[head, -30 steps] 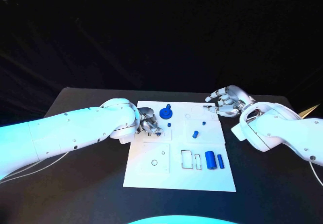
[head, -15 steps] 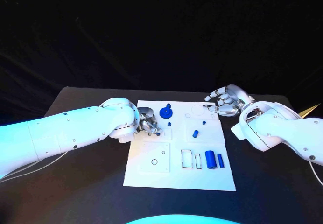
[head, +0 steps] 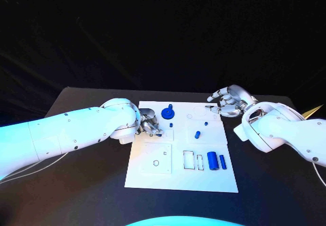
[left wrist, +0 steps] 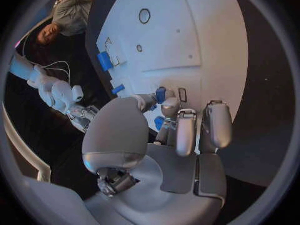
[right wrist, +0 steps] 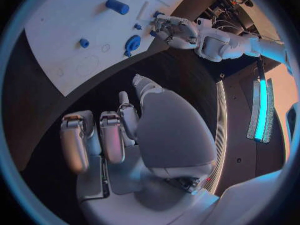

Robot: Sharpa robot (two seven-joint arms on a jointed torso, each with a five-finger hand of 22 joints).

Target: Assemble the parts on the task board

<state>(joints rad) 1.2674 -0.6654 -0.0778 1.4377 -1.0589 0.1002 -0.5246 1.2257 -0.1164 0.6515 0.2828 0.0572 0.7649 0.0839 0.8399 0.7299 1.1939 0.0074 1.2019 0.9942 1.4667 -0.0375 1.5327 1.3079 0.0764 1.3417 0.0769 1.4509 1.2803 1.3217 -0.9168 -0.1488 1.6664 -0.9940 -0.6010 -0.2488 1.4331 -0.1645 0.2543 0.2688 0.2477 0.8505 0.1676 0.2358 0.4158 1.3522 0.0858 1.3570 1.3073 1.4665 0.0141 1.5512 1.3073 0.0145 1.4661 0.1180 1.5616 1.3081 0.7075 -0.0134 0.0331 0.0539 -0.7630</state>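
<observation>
I see white board (head: pixel 182 176) mid-frame on black table (head: pixel 88 179). Blue disc (head: pixel 167 113) near its top edge, blue cylinder (head: pixel 212 161) lower right. Left hand (head: pixel 149 125) at board's left edge, fingers curled round small blue piece (left wrist: pixel 160 95). Right hand (head: pixel 229 102) off top-right corner, fingers apart, holding nothing.

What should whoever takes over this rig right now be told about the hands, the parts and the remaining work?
Left hand: fingers over the task board at its left edge, by a small blue part; whether it grips it is unclear.
Right hand: above the board's far right corner, holding nothing, fingers apart.
Blue disc at the far side; three small pegs mid-board; large cylinder and slim bar lie loose on the near right beside open rectangular slots.
Left: most of the assembly.
</observation>
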